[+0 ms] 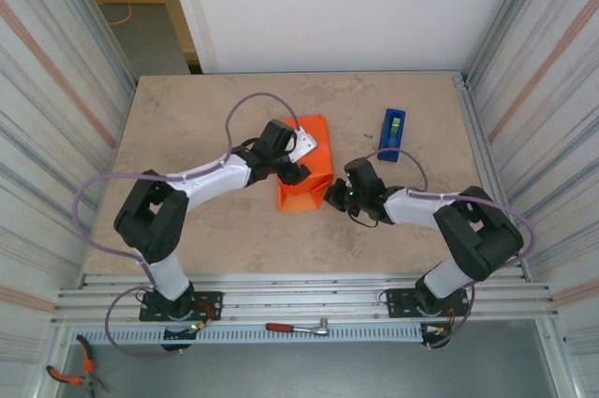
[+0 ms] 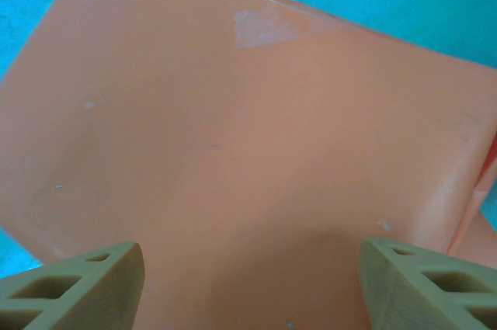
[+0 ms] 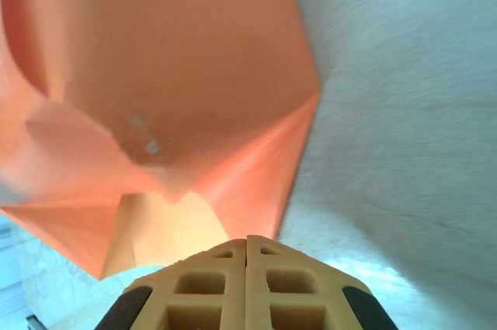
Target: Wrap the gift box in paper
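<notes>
One paper (image 1: pixel 311 178) bundle sits mid table (image 1: pixel 206 108), the box presumably hidden inside. Left claw (image 2: pixel 250 279) hovers wide open and empty over its top. Right claw (image 3: pixel 247 256), shut on the paper, is at the near fold. Press folds flat, gently, without tearing.

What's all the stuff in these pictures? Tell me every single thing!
table: one, beige, under everything
paper: one, bright orange, folded up at the table's middle
tape dispenser: one, blue, standing right of the paper
wrench: one, red handle, below the metal rail at the near edge
pliers: one, orange handles, bottom left corner
left end effector: one, tan, open above the paper
right end effector: one, tan, shut at the paper's near right corner
</notes>
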`<state>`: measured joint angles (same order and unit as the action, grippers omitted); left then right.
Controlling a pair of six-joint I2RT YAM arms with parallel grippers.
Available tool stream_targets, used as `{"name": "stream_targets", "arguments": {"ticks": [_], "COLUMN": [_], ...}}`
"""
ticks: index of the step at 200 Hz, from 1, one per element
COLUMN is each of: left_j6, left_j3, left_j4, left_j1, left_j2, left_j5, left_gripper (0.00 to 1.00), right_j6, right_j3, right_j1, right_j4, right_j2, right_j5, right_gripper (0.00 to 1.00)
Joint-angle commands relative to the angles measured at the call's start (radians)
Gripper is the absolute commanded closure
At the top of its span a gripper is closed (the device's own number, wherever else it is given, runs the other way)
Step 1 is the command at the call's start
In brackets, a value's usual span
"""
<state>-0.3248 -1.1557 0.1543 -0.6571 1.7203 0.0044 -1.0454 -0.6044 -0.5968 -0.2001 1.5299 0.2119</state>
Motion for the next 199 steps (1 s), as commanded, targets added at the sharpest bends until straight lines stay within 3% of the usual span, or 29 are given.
{"name": "stream_targets", "arguments": {"ticks": [1, 56, 134, 199], "left_j6": [0.08, 0.207, 0.315, 0.547], "left_j3": [0.0, 0.181, 0.296, 0.44], "left_j4": [-0.005, -0.064, -0.097, -0.216], "left_j1": [0.036, 0.04, -0.002, -0.054], "left_j2": [-0.121, -0.285, -0.293, -0.321], "left_j5": [0.018, -0.022, -0.107, -0.235], "left_gripper": [0.24, 0.21, 0.2, 0.2], "right_j6": [0.008, 0.034, 0.027, 0.01], "right_j3": [0.038, 0.006, -0.114, -0.141], "right_j1": [0.028, 0.032, -0.011, -0.032], "right_j4": [0.037, 0.04, -0.001, -0.032], "right_j2": [-0.047, -0.035, 0.11, 0.184], "right_j5": [-0.009, 0.017, 0.035, 0.043], "right_gripper": [1.0, 1.0, 1.0, 1.0]}}
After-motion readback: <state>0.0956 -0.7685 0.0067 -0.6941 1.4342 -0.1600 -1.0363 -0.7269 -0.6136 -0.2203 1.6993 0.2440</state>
